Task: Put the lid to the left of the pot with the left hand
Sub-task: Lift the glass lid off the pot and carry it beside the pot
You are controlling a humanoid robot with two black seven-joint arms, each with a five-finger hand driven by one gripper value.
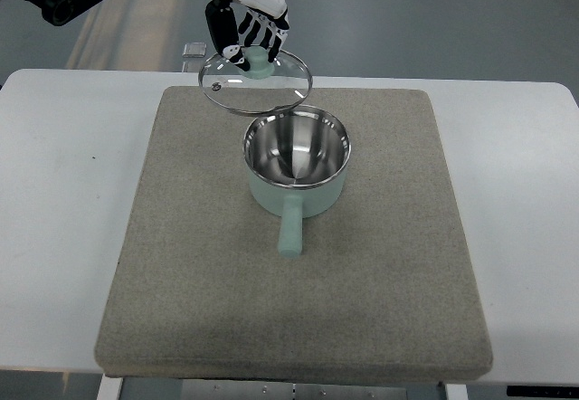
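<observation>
A mint-green pot [297, 166] with a shiny steel inside stands open on the mat, its handle [290, 226] pointing toward the near edge. A round glass lid [255, 80] with a metal rim and a mint knob [258, 61] hangs in the air just behind and above the pot's far-left rim. My left hand [246, 31], white with black fingers, comes in from the upper left and is shut on the lid's knob. The right arm does not show.
A grey felt mat [181, 264] covers most of the white table [63, 192]. Bare mat lies to the left of the pot. A small metal fitting [193, 50] sits past the table's far edge.
</observation>
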